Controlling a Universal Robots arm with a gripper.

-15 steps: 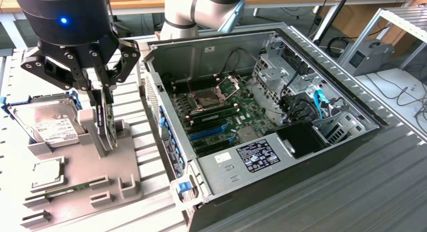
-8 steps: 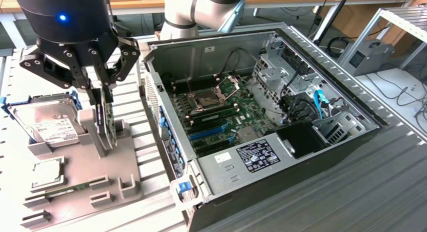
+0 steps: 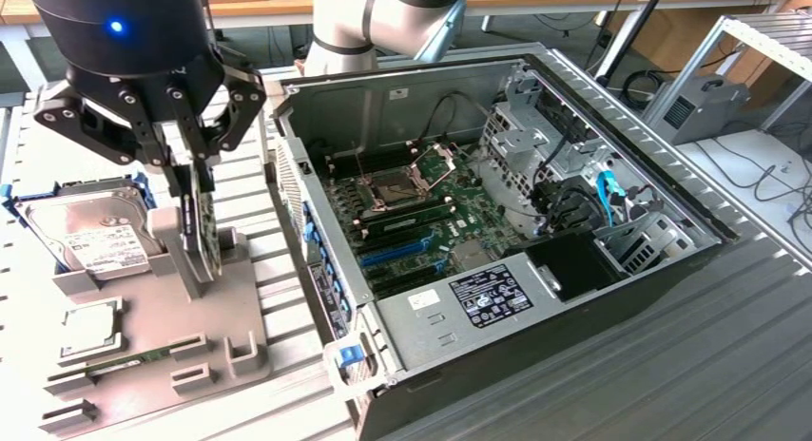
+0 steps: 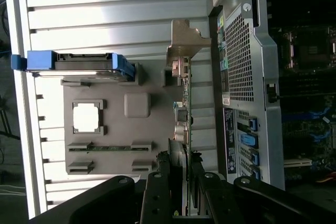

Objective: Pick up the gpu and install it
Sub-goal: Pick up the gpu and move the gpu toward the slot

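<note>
gpu [image 3: 200, 239] being pinched on both faces by claw [image 3: 190, 208] | being held upright in grey holder [image 3: 152, 313], left of frame | case [image 3: 508, 298] lying open, centre-right

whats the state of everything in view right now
gpu: standing on edge in the gray holder, not installed
gripper: down over the gpu's top edge
hard drive: resting on the holder, outside the case
computer case: side open, motherboard exposed
cpu socket: cover plate raised, open
</note>
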